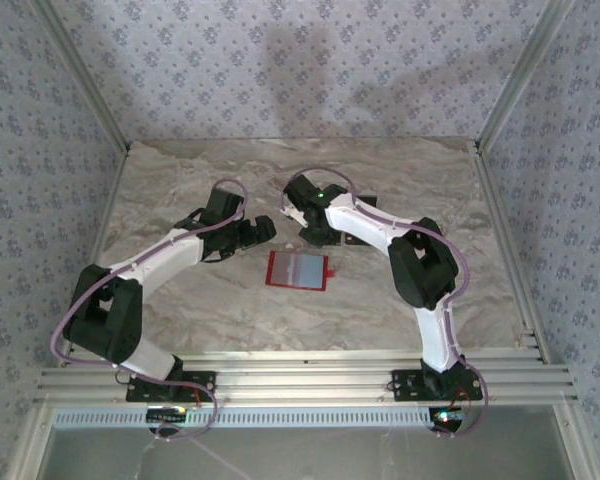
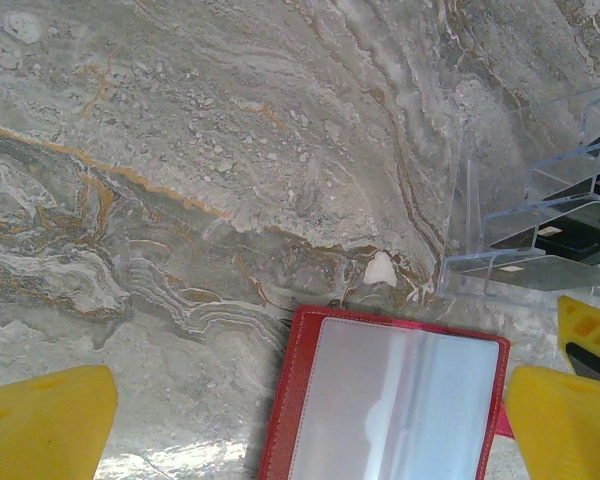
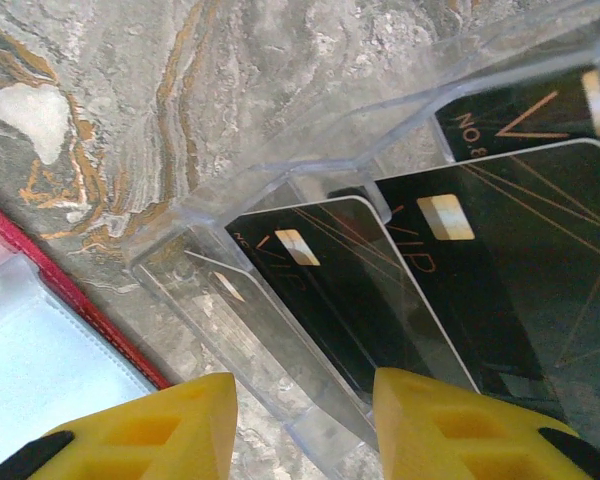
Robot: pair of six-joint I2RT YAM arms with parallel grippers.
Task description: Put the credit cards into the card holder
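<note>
- Left tool [image 2: 305,430] — spread wide, released — hangs above the open card holder [image 2: 400,400] on the counter [image 2: 180,200].
- Right tool [image 3: 305,430] half-spread at the credit cards [image 3: 380,290] standing in a clear rack [image 3: 280,180]; grip unclear.

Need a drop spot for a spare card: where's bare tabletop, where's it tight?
Free: marble table strip behind both arms, up to the back wall; also between the open red leather-like wallet and the near rail. Crowded: wallet's far edge, by the clear acrylic rack of black cards.
</note>
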